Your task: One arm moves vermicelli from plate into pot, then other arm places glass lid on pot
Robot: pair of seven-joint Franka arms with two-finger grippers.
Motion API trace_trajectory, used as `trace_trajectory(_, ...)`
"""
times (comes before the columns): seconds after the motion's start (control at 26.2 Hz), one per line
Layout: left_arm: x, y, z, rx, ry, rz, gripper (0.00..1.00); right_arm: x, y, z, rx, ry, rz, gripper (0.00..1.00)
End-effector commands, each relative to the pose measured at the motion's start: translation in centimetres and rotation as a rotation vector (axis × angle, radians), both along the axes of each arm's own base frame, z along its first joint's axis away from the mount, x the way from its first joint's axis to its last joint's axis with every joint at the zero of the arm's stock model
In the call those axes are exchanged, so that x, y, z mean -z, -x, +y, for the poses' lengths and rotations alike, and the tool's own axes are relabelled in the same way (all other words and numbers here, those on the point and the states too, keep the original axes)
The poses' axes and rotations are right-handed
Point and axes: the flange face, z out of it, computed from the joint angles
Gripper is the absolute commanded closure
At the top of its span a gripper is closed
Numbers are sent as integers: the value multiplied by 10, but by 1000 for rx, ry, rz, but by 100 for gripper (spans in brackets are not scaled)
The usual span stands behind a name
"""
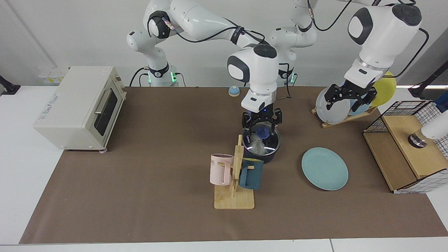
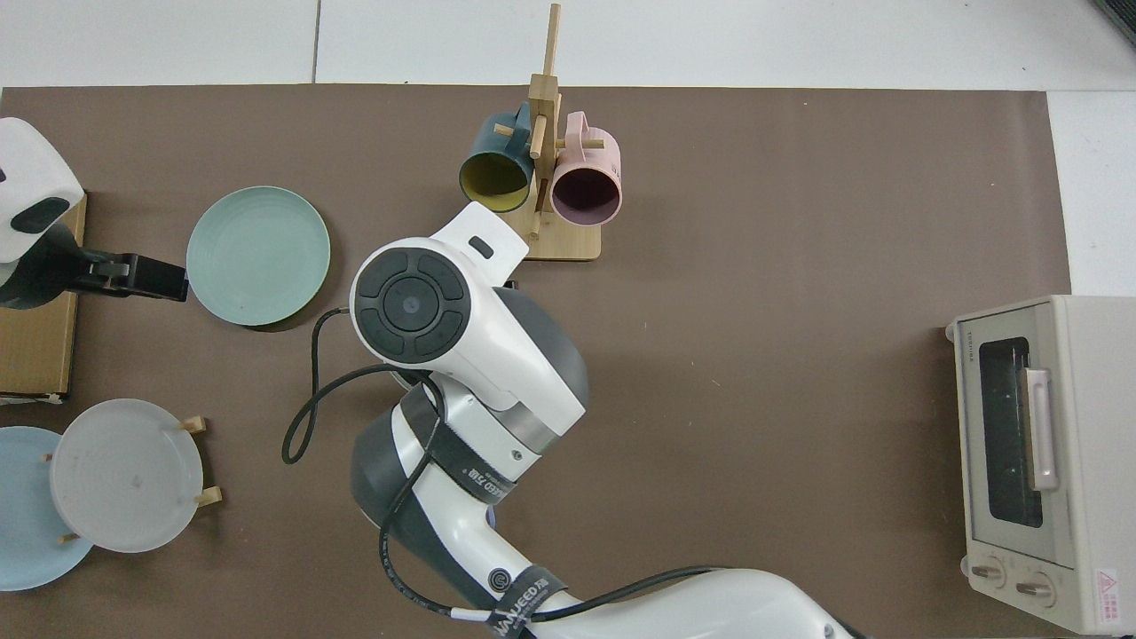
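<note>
Nearest on the worktop (image 1: 147,210), the mug rack (image 1: 235,182) hides the pot's (image 1: 260,156) front. The plate (image 1: 324,168) lies bare at its 3 o'clock. Vermicelli (image 1: 258,145) shows blurred through the glass lid (image 1: 261,140) seated on the pot. The right end effector (image 1: 261,120) hangs released just above the knob; from above, its arm hides the pot. Farther, at 2 o'clock, the left end effector (image 1: 350,97) waits spread by the stacked plates (image 1: 332,105).

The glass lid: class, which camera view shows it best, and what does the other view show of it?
The facing view. There the glass lid sits on the pot, vermicelli visible beneath, with the right hand open just above its knob. In the top view, the right arm covers the lid completely.
</note>
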Motion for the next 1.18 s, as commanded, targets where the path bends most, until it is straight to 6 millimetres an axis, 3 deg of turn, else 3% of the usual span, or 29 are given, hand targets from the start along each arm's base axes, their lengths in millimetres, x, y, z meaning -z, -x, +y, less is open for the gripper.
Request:
trace_trajectory(0.0,-5,3,2,1,5,-9,0,-49,-4,-39,47,-19,3,0)
trace_trajectory(0.23,-5,3,2,1,5,-8,0,-109,-21,-128,148,12,48,0)
trace_trajectory(0.38,-5,3,2,1,5,-8,0,-123,-25,-190,197,51,88,0)
trace_trajectory(0.76,-6,3,2,1,5,-9,0,-118,-19,-337,176,108,143,0)
trace_trajectory(1.14,-5,3,2,1,5,-8,0,-92,4,-413,248,105,116,0)
